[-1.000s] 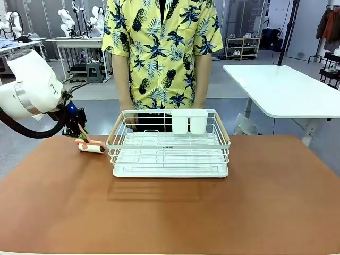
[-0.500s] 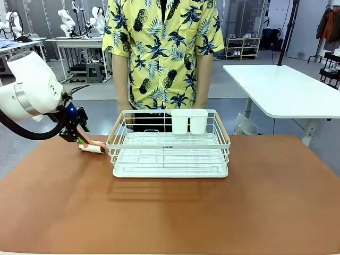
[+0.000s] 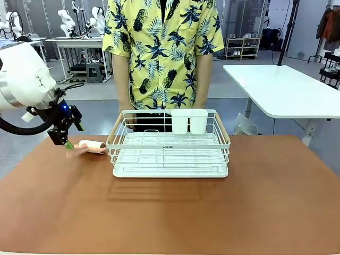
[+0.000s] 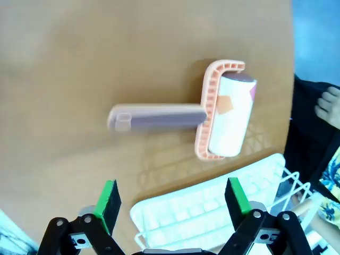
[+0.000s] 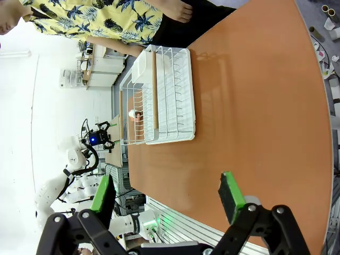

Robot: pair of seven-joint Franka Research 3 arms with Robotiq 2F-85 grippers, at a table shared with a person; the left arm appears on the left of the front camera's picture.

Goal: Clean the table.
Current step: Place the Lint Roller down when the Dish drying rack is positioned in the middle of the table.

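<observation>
Terracotta table (image 3: 175, 212), wide and smooth with rounded corners, spans the front view from edge to edge. A white wire dish rack (image 3: 169, 144) sits near the table's far edge, about midway along it, with two white cups (image 3: 189, 121) slotted at its far side. A person in a yellow pineapple-print shirt (image 3: 162, 50) stands just behind the rack, at the far edge.

A lint roller (image 3: 90, 146), its just-released handle still tipping down, rests its head on the table near the far left corner, just beside the rack's left end. In the left wrist view the lint roller (image 4: 210, 114) shows a peach-coloured frame around a white roll, its handle pointing away from the rack and looking motion-blurred.

The left gripper (image 3: 65, 134) hangs just left of the roller's handle, above the table surface. In the left wrist view the left gripper (image 4: 172, 199) has its green pads spread wide with nothing between them; the roller lies apart from the fingers, beyond their tips. A corner of the dish rack (image 4: 212, 212) shows between the fingers.

The right gripper (image 5: 167, 199) appears in the right wrist view, fingers wide apart and empty, held well above the table (image 5: 249, 106). That view is rolled sideways, with the dish rack (image 5: 159, 95) lying farther off
</observation>
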